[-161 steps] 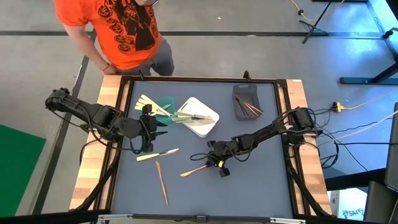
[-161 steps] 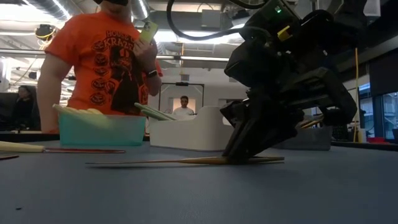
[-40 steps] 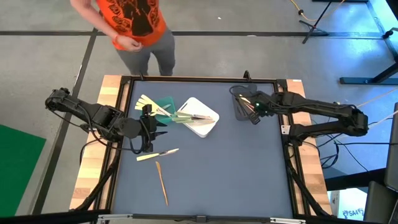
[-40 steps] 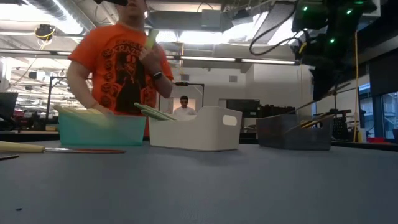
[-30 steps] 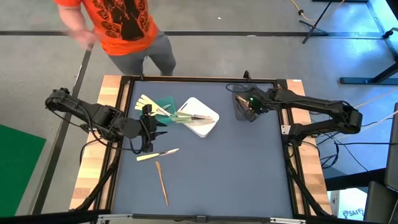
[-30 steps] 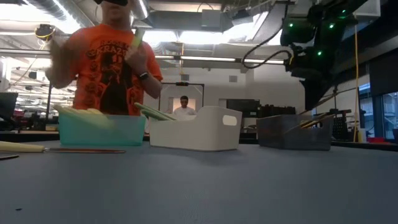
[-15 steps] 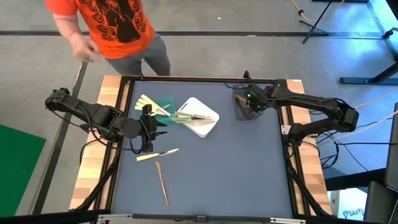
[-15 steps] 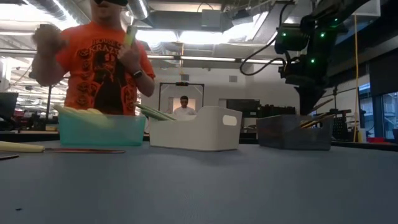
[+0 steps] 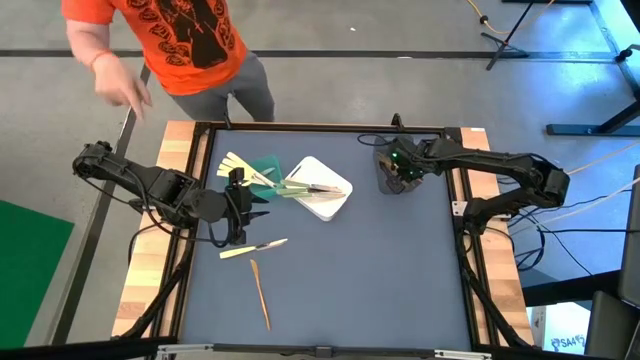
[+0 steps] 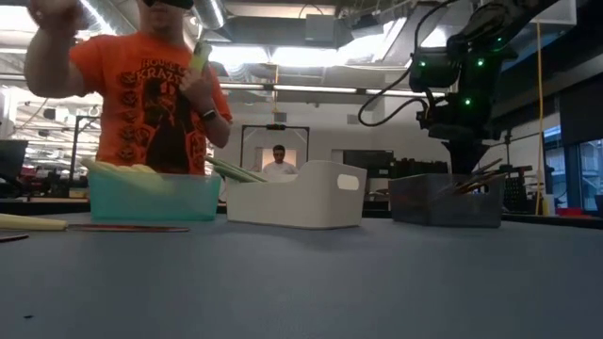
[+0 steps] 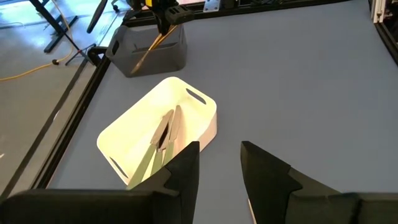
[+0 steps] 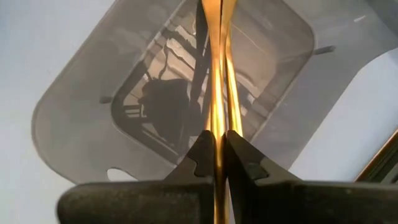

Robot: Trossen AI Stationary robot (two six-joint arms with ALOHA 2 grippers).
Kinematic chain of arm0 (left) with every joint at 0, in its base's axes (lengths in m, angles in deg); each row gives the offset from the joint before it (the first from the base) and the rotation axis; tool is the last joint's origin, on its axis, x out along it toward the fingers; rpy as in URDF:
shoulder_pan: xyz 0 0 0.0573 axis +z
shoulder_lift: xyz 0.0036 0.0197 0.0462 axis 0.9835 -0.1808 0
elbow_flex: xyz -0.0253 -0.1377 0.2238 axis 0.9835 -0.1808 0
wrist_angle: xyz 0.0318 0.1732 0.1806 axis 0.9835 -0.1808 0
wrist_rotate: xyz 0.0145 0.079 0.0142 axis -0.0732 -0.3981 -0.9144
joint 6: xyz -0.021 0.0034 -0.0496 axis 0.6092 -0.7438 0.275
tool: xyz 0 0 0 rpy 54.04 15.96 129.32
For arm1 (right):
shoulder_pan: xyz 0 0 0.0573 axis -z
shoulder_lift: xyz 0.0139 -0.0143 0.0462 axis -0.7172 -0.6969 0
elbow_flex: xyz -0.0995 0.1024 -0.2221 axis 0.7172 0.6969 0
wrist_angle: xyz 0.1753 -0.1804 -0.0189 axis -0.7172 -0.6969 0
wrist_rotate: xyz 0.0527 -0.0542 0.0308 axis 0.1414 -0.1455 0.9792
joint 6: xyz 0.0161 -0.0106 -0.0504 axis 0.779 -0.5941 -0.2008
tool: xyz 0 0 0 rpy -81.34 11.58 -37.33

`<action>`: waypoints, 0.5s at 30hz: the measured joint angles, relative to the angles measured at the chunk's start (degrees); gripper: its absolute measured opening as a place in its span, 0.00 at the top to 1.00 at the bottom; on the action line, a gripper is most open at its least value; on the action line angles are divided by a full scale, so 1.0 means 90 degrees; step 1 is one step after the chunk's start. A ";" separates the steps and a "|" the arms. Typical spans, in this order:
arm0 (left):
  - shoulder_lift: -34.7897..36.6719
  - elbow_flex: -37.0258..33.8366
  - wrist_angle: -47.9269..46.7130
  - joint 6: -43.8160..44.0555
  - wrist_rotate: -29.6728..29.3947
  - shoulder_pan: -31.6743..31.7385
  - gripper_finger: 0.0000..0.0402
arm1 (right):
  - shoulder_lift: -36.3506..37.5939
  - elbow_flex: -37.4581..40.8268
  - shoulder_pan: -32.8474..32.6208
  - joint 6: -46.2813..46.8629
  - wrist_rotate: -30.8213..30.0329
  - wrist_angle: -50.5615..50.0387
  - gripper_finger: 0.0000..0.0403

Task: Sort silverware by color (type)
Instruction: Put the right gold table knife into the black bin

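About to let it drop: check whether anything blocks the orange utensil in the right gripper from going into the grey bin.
Nothing visible does. The right gripper holds the orange utensil directly over the open grey bin. Other utensils already lie inside, but the opening below looks clear.

Matt grey table mat [image 9: 390, 260], glossy orange-brown utensil [image 12: 216, 93], smooth white bin [image 11: 186, 112]
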 joint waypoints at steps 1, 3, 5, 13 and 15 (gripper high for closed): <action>0.0000 0.0000 -0.0001 0.0001 0.0000 0.0001 0.72 | -0.0002 0.0001 0.0000 0.0000 0.0002 -0.0002 0.98; 0.0000 0.0000 -0.0013 0.0000 0.0000 0.0001 0.72 | -0.0002 0.0000 0.0000 0.0005 0.0002 -0.0003 0.98; 0.0000 0.0000 -0.0013 0.0000 0.0000 0.0001 0.72 | -0.0002 0.0000 0.0000 0.0005 0.0002 -0.0005 0.98; 0.0000 0.0000 -0.0015 0.0000 0.0000 0.0001 0.72 | -0.0002 0.0000 0.0000 0.0010 0.0002 -0.0010 0.89; 0.0000 0.0000 -0.0015 0.0000 0.0000 0.0001 0.72 | -0.0002 0.0000 0.0000 0.0010 0.0002 -0.0010 0.84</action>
